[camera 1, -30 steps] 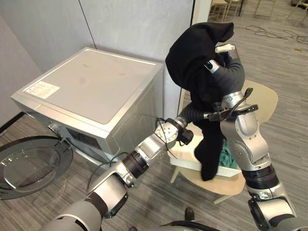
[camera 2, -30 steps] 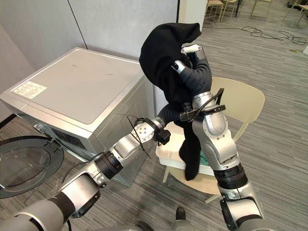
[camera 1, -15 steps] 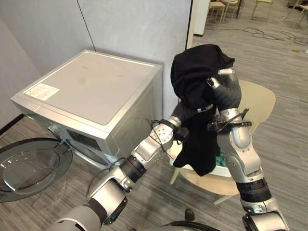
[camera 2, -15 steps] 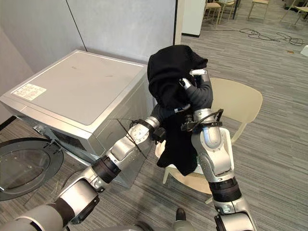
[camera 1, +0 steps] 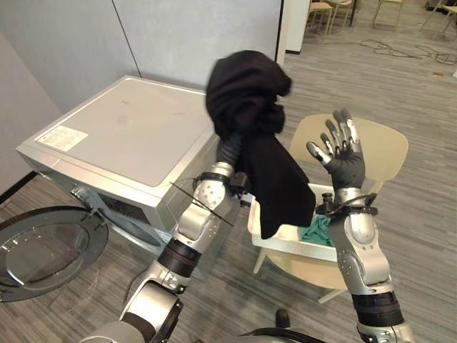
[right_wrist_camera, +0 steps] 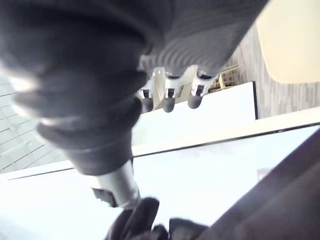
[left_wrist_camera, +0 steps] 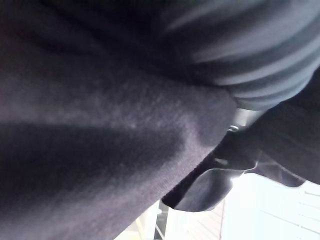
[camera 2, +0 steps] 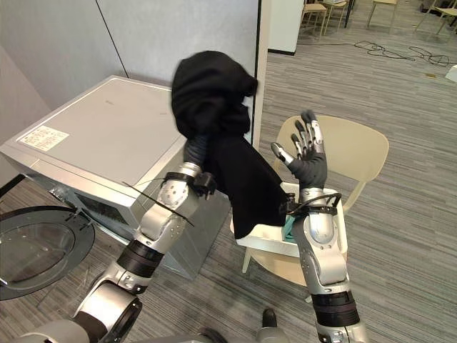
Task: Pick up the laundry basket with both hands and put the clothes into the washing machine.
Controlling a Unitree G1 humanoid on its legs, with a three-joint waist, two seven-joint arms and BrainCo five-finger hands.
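A black garment (camera 1: pixel 246 93) hangs bunched over my left hand (camera 1: pixel 230 148), which is raised high beside the washing machine (camera 1: pixel 128 136). The cloth buries the fingers, and its loose end drapes down toward the white laundry basket (camera 1: pixel 278 236). My right hand (camera 1: pixel 344 163) is held up to the right of the garment, open with fingers spread, holding nothing. The basket rests on a beige chair (camera 1: pixel 382 150) with a teal cloth (camera 1: pixel 318 230) inside. The machine's round door (camera 1: pixel 43 246) stands open at the lower left.
A grey partition wall (camera 1: pixel 186 36) rises behind the washing machine. Striped grey floor (camera 1: pixel 421 214) stretches to the right of the chair. More chairs and loose cables lie far back at the upper right.
My right hand has let go of the black garment and opened wide. My left arm has swung the garment up and leftward, away from the right hand, toward the machine.
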